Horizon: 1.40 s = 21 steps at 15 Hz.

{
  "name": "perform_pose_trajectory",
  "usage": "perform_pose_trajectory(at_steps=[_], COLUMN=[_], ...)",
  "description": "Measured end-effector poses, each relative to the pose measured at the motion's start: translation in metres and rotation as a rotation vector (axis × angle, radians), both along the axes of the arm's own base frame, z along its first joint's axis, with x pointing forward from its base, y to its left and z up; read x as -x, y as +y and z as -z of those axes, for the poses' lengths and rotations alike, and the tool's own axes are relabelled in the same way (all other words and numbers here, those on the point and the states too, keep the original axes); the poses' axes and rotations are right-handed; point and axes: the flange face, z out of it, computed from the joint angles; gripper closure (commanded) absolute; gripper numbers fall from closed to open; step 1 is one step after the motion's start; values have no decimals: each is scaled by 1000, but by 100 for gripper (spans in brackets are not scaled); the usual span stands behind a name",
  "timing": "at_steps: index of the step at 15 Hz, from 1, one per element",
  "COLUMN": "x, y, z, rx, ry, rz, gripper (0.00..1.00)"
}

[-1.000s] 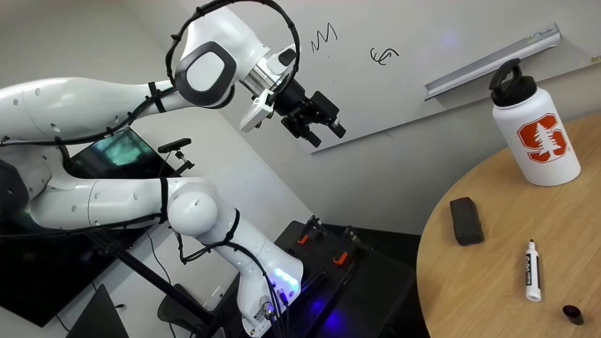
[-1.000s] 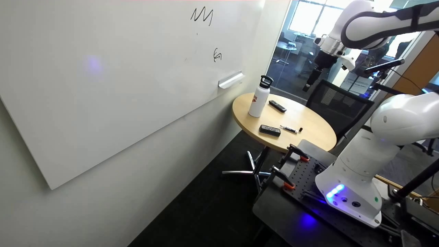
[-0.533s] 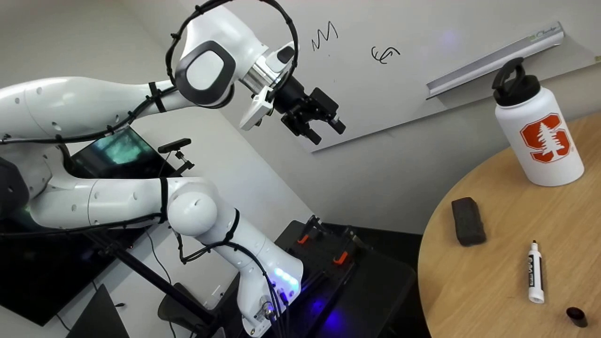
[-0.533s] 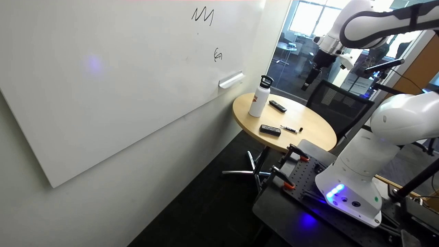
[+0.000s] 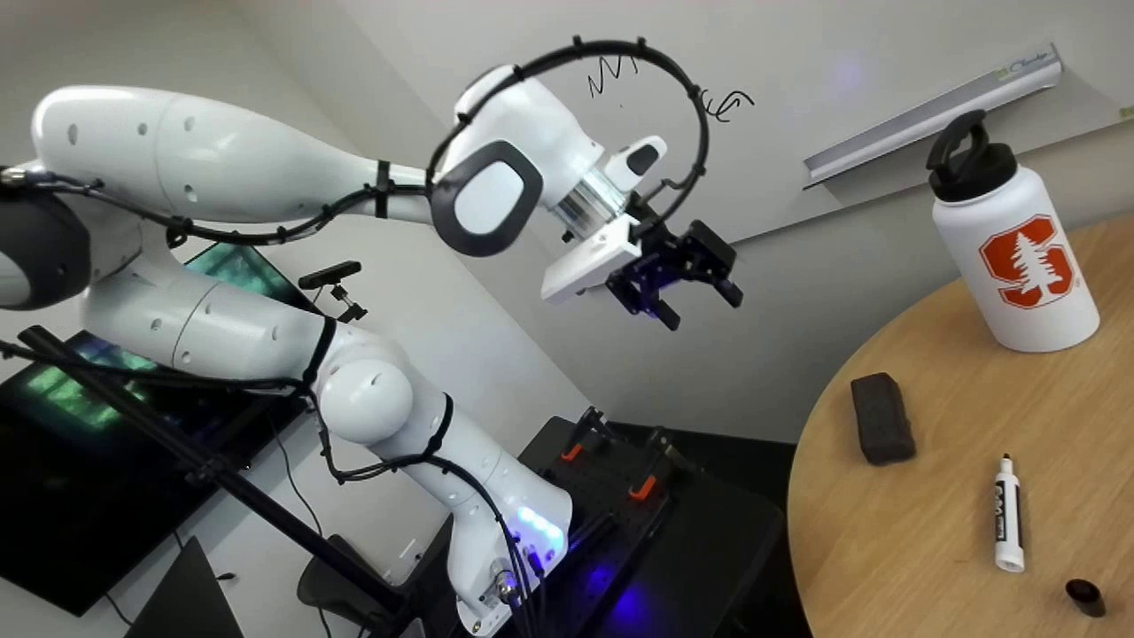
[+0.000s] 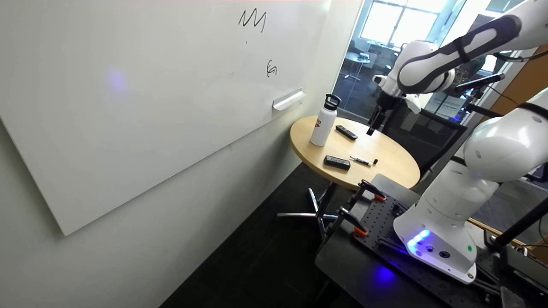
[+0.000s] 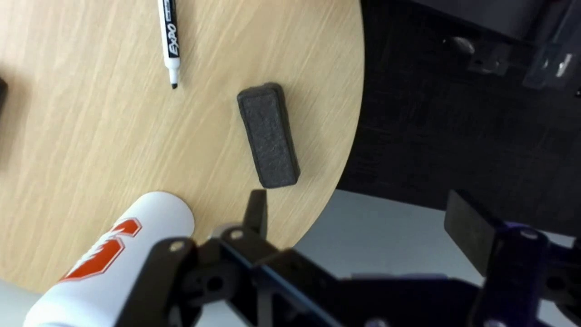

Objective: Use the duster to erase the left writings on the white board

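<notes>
End effector [image 7: 356,205], spread wide, holds nothing; in the wrist view the duster [image 7: 268,136] lies at its ten o'clock on the worktop [image 7: 204,131], a white bottle [image 7: 129,259] near eight-thirty (lid [image 5: 973,173] on, contents hidden). Beyond, the left writings [image 6: 254,19] stand unerased on the white board [image 6: 128,141]: grasping and wiping seem ahead.

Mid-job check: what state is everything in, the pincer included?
Pincer: open, holding nothing
Duster: lying on the table, ungripped
Zigzag writing: on the white board, unerased
Looped scribble: unerased
Marker: uncapped, lying down
Marker cap: off the marker, on the table
Bottle: upright, lid on
Black remote: lying on the table
Base lights: lit blue
</notes>
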Motion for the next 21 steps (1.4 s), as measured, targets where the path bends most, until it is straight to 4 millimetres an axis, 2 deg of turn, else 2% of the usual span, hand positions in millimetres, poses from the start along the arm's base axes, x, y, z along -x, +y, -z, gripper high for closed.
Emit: perform_pose_trajectory(at_steps=[3, 6, 10, 14, 21], x=[3, 2, -2, -8, -46], y=[-15, -34, -43, -39, -34], z=[49, 76, 81, 85, 123], rx=[6, 46, 66, 69, 62], ry=[54, 102, 123, 132, 97], rz=[-40, -17, -12, -36, -87], gripper=[0, 0, 0, 0, 0])
